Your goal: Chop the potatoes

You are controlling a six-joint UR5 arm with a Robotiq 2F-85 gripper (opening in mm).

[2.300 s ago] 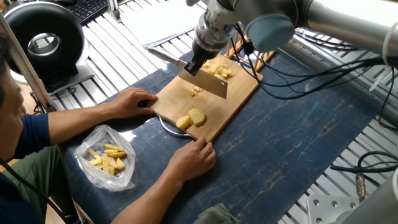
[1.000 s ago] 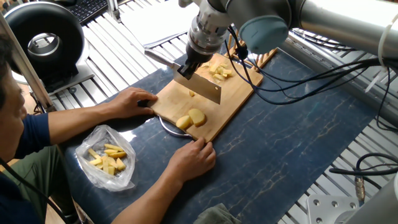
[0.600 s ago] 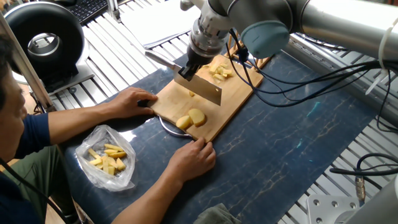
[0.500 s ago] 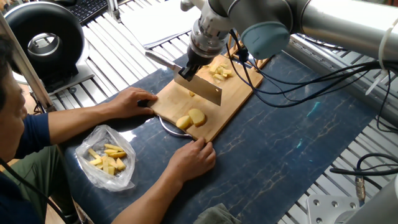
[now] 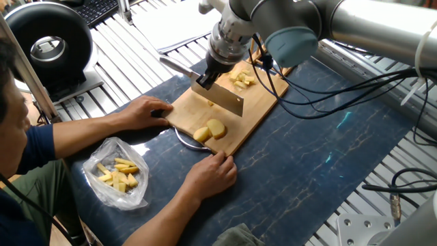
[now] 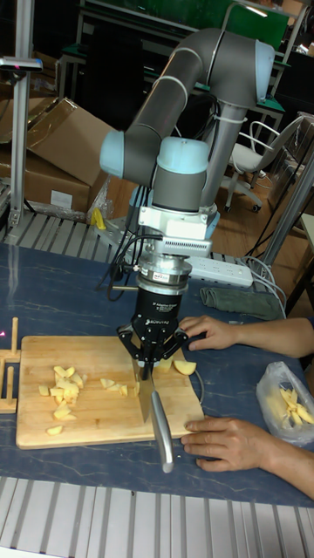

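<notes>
Two pale yellow potato chunks lie at the near end of a wooden cutting board. Small chopped potato pieces are heaped at its far end, and a few more lie beside the blade. My gripper is shut on a cleaver by the base of its handle. The blade stands on edge across the middle of the board, between the heap and the chunks.
A person's two hands hold the board's near end. A clear plastic bag of yellow pieces lies beside them. A metal ring shows under the board. A black round device stands far left. Cables cross the blue mat.
Since 2.3 s ago the cleaver has shifted a little along the board toward the two chunks and lower. Over the last second it has barely moved. The hands stay put.
</notes>
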